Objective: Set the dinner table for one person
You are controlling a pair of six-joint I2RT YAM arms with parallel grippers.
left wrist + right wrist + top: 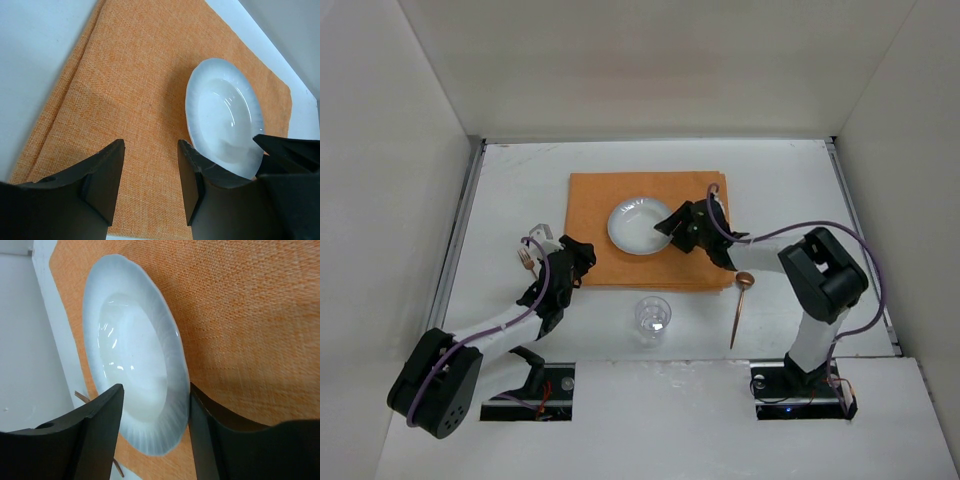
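While our right hand (pixel 154 390) spreads wide over the plate (pixel 130 340) rim, our left hand (pixel 150 147) hangs released, empty, above the orange mat (pixel 125 90).

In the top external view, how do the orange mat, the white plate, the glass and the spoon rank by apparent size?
1. orange mat
2. white plate
3. glass and spoon: unsure, because the spoon looks longer but much thinner, and the glass looks wider.

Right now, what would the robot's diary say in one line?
left fingers: open, empty, over mat | right fingers: open, astride plate rim | plate: on mat | glass, spoon, fork: beside mat
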